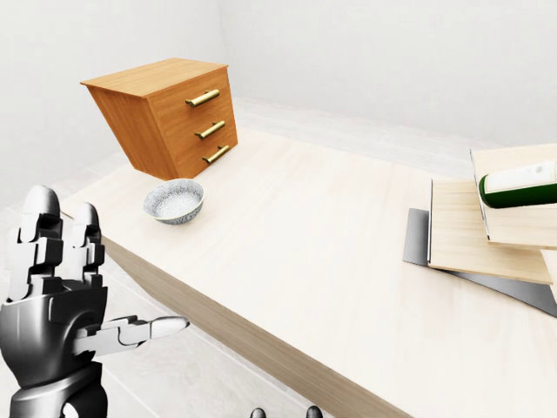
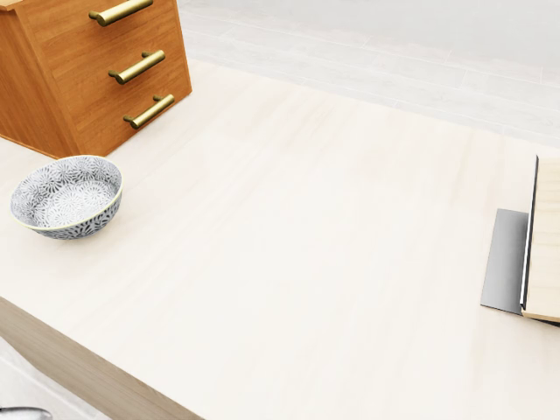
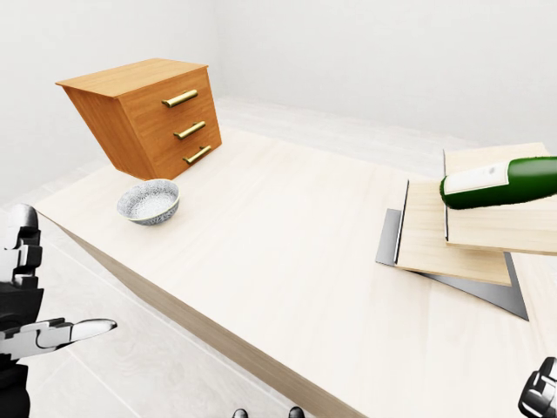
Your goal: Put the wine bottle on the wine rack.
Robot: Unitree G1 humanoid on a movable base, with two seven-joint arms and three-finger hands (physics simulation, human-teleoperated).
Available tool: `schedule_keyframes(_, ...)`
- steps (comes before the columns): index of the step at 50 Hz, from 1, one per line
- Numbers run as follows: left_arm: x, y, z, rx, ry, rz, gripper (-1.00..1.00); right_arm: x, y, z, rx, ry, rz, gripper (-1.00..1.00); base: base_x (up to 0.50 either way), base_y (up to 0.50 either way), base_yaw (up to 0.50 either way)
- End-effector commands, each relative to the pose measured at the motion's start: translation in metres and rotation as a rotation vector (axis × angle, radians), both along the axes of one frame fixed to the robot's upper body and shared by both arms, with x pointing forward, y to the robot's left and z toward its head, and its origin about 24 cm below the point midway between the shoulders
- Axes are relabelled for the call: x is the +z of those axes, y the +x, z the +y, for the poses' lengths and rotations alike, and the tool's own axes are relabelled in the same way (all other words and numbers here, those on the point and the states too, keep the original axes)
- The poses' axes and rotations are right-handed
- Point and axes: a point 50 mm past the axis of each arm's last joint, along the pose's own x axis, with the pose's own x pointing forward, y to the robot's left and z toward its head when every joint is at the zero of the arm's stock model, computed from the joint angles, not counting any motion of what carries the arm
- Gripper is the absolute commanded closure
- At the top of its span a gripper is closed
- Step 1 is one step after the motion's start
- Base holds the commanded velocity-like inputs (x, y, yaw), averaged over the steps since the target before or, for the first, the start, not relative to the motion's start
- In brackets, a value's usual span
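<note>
Standing upright at the lower left of the left-eye view, the left hand [image 1: 54, 300] holds nothing: its two upper fingers point up side by side and its thumb juts out to the right, so the hand is spread. It hangs below the near edge of the pale table [image 1: 296, 235], off the tabletop. At that view's right edge the wine bottle [image 1: 520, 185] lies on its side on stepped pale boards, the wine rack [image 1: 483, 231]; its white label is too small to read.

The head view shows the tabletop, a patterned bowl [image 2: 66, 196], a wooden drawer chest [image 2: 92, 66] with brass handles and, at the right edge, part of the wine rack.

The right-eye view catches just a corner of the right hand [image 3: 541, 394] at the bottom right; I cannot tell whether it is spread or closed.
</note>
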Motion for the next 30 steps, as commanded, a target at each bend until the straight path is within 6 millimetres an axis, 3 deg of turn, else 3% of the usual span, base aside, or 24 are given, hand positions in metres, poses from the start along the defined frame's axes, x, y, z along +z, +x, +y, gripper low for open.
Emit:
schedule_keyframes(1,-0.001,0.000,0.000,-0.003,-0.003,0.007,-1.00,0.006,-0.001,-0.002,-0.049,0.068,-0.019,1.00,0.00,0.00,0.00)
schedule_keyframes(30,0.000,-0.001,-0.001,-0.002,0.001,0.003,-1.00,-0.015,0.004,-0.002,-0.052,0.016,0.096,1.00,0.00,0.00,0.00)
